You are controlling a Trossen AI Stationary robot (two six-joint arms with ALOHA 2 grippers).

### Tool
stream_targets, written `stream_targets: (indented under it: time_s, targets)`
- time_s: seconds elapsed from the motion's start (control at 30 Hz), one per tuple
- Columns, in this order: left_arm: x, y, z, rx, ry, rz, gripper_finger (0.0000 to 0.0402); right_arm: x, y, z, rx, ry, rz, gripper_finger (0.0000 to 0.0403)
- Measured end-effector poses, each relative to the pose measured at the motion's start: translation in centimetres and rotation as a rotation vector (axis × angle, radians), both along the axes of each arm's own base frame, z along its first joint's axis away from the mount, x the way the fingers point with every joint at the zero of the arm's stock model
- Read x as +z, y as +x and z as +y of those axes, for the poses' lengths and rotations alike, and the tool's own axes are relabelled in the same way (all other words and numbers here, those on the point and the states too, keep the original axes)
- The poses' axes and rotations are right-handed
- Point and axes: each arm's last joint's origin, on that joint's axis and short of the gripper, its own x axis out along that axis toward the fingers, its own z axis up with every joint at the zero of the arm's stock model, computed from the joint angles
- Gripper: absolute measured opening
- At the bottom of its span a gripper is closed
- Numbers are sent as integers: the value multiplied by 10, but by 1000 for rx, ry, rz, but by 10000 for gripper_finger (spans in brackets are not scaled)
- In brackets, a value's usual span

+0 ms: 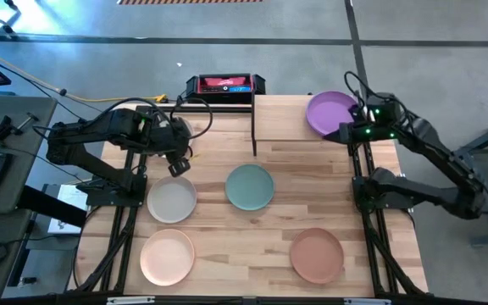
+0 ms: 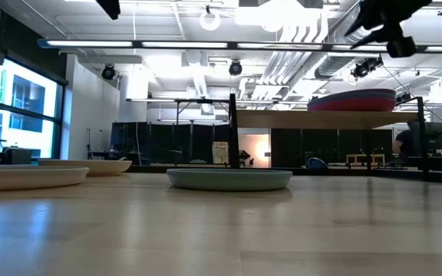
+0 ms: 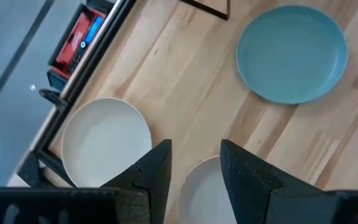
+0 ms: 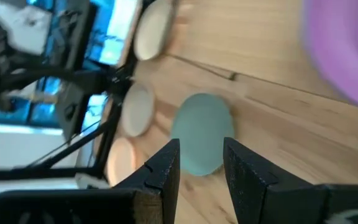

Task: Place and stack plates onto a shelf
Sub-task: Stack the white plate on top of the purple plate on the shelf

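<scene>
Purple plate (image 1: pixel 329 112) tops a stack of plates (image 2: pixel 351 100) on the pale-wood shelf (image 1: pixel 282 119), at its right end. On the tabletop lie the teal plate (image 1: pixel 250 186), grey-beige plate (image 1: pixel 172 201), peach-pink plate (image 1: pixel 167 257) and terracotta plate (image 1: pixel 316 254). A cream plate (image 3: pixel 104 140) lies at the far left, partly under the left arm. My left gripper (image 1: pixel 177 163) hangs open above the grey-beige plate's far rim (image 3: pixel 201 186). My right gripper (image 1: pixel 346 134) is open and raised beside the purple plate's near-left rim (image 4: pixel 344 56).
A red and black device (image 1: pixel 224 85) sits past the table's far edge. The shelf's black post (image 2: pixel 232 134) stands just behind the teal plate. Bare wood lies between the teal and terracotta plates, and the shelf's left half (image 1: pixel 278 114) carries nothing.
</scene>
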Motion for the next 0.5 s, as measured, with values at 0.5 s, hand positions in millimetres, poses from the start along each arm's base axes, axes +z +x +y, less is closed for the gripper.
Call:
stream_targets:
  time_s: [0.5]
  targets:
    - [0, -1, 12, 159, 0, -46, 127, 35, 31, 24, 336, -395, -338, 103]
